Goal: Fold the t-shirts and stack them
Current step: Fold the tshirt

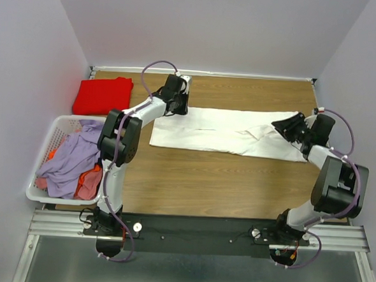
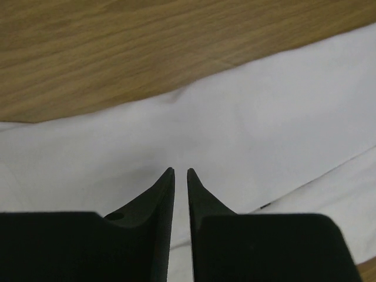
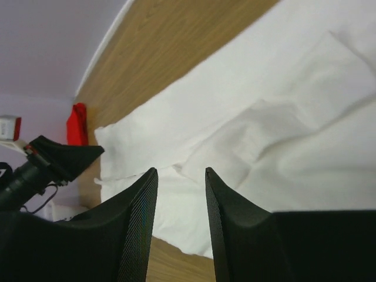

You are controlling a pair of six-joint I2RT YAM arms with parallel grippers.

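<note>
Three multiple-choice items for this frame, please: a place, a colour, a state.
1. Where on the table is the red shirt? A far left corner; B near right corner; C centre.
2. The biggest garment in the basket is: A green; B purple; C black.
3. The white shirt is: A balled up; B lifted in the air; C folded into a long strip, lying flat.
Answers: 1 A, it lies folded at the far left; 2 B, purple cloth fills the basket; 3 C, it stretches flat across the wood.
</note>
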